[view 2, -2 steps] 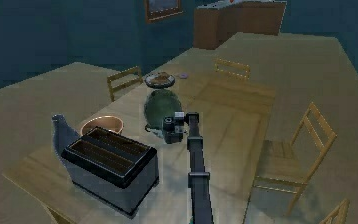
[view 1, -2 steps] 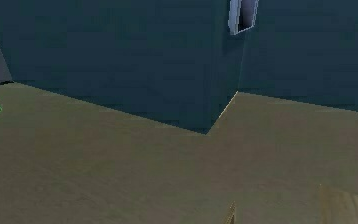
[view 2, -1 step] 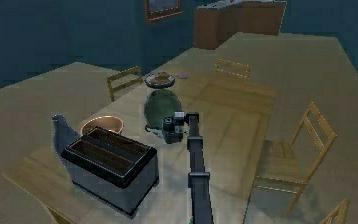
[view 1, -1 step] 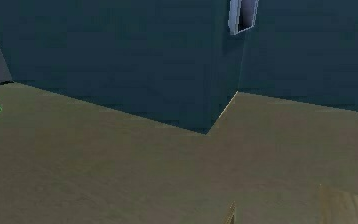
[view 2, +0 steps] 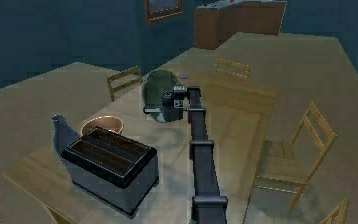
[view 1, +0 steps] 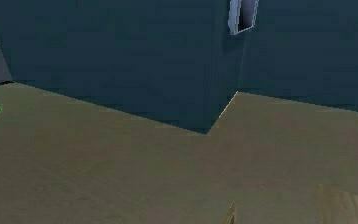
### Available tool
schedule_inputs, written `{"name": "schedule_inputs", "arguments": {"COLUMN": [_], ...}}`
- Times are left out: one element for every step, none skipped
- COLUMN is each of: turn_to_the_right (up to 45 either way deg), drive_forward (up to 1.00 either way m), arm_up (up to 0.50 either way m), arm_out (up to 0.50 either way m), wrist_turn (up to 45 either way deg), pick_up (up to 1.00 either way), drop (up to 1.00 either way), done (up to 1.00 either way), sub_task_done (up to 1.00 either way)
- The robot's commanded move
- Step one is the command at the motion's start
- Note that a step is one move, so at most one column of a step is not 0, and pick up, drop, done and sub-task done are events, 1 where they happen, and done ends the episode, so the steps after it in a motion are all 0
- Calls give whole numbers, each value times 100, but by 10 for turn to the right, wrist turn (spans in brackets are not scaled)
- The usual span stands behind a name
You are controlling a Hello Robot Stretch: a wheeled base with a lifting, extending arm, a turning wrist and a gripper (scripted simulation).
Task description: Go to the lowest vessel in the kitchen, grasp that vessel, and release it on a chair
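Observation:
In the arm side view my arm (view 2: 205, 160) rises over a light wooden table (view 2: 242, 115). The gripper (view 2: 159, 108) sits at its far end, against a dark green rounded vessel (view 2: 163, 82) near the table's far edge. Because the vessel lies at or behind the fingers above the tabletop, I cannot tell whether the gripper holds it. Wooden chairs stand around the table: one beyond the vessel (view 2: 125, 80), one at the far side (view 2: 232, 68) and one on the right (view 2: 299, 150).
A dark toaster-like box (view 2: 111, 165), a shallow brown bowl (view 2: 102, 127) and a large blue-grey bottle (view 2: 59, 126) stand on the table's near left. Wooden cabinets (view 2: 237, 20) line the far wall. In the forward view dark teal walls meet at a corner (view 1: 209, 122), with tan floor (view 1: 137, 170) below.

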Motion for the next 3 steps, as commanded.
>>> {"name": "schedule_inputs", "arguments": {"turn_to_the_right": [0, 0, 0], "drive_forward": [0, 0, 0], "arm_up": [16, 0, 0], "arm_out": [0, 0, 0], "wrist_turn": [0, -450, -450], "pick_up": [0, 0, 0], "drop": [0, 0, 0], "done": [0, 0, 0], "sub_task_done": [0, 0, 0]}}
